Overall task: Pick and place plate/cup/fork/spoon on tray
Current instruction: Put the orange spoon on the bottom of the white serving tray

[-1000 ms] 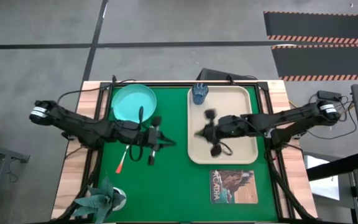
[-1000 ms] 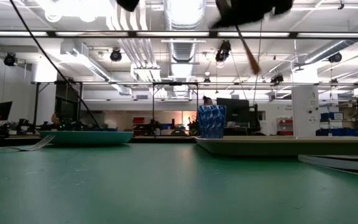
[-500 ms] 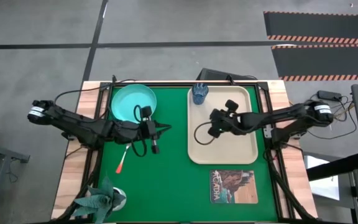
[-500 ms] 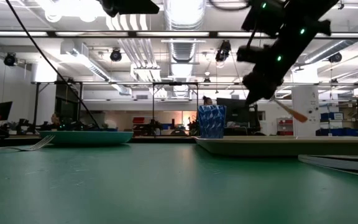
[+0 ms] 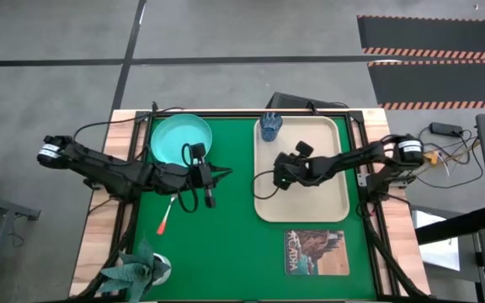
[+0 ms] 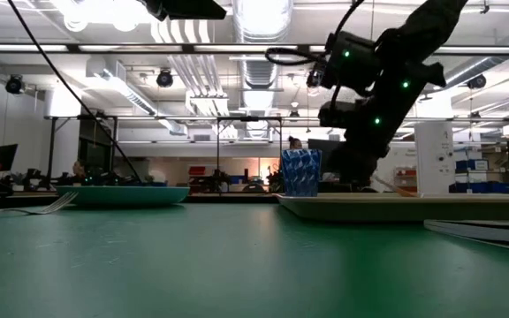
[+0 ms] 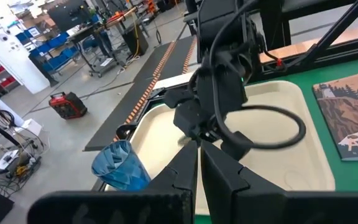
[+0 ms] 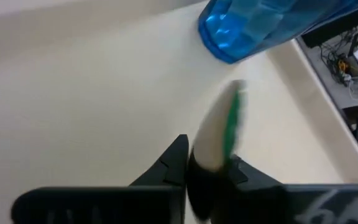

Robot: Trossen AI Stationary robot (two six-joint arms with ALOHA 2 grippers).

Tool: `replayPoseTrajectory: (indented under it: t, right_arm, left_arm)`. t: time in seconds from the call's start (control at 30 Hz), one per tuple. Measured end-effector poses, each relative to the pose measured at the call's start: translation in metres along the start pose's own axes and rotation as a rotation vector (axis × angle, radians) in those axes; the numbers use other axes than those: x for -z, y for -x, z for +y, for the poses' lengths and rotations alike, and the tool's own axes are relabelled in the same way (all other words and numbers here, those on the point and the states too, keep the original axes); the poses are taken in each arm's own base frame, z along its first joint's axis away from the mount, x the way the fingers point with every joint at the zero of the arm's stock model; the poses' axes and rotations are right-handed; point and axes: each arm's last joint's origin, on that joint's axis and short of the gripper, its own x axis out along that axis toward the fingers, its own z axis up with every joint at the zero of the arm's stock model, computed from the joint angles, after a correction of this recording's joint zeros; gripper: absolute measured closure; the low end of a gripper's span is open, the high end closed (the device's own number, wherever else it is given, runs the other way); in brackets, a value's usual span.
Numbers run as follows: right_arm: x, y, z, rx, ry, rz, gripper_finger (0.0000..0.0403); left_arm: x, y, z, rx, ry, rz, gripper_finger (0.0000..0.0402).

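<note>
The spoon point(image 8: 219, 130) is between the fingers of my right gripper point(image 5: 280, 179), which is starting to open low over the beige tray point(image 5: 310, 210). The blue cup point(image 5: 270, 126) stands upright in the tray's far left corner and also shows in the low view point(image 6: 300, 172). The turquoise plate point(image 5: 181, 139) lies on the green mat at the far left. The fork point(image 5: 166, 219) lies flat on the mat near the plate. My left gripper point(image 5: 224, 173) is shut and empty above the mat, between the plate and the tray, pointing toward the tray. My right gripper has the spoon between its two fingers point(image 8: 178, 163) at the base of the silver bowl point(image 8: 211, 155), and the bowl sticks out past the fingertips. The red-orange handle point(image 6: 400, 188) shows just above the tray's rim. Whether it touches the tray I cannot tell.
A printed picture card point(image 5: 317, 252) lies on the mat just near of the tray. A small potted plant point(image 5: 141, 269) stands at the near left corner. Open green mat lies between the plate and the tray.
My right gripper has come down with the spoon from high above the tray to just over its floor, turning as it went, and the spoon's handle has swung low toward the tray. My left gripper shifted a little toward the far edge, then stayed still.
</note>
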Motion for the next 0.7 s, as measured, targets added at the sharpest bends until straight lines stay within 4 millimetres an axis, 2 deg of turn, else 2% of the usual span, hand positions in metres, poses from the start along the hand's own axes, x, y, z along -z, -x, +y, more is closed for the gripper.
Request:
replayPoseTrajectory:
  t: [0.2,0.33,0.53,0.7]
  right_arm:
    - [0.0,-0.009,0.009,-0.038,-0.016,0.038,0.0333]
    - [-0.006,-0.008,0.01,-0.042,-0.037,0.037,0.0314]
    - [-0.031,0.019,-0.003,-0.139,-0.046,0.057,0.031]
    - [-0.043,0.038,-0.028,-0.203,-0.072,0.112,0.0309]
  left_arm:
    - [0.0,0.0,0.0,0.0,0.0,-0.001,0.0395]
    - [0.0,0.0,0.0,0.0,0.0,-0.001,0.0395]
    - [0.0,0.0,0.0,0.0,0.001,-0.001,0.0395]
    - [0.0,0.0,0.0,0.001,0.001,-0.001,0.0395]
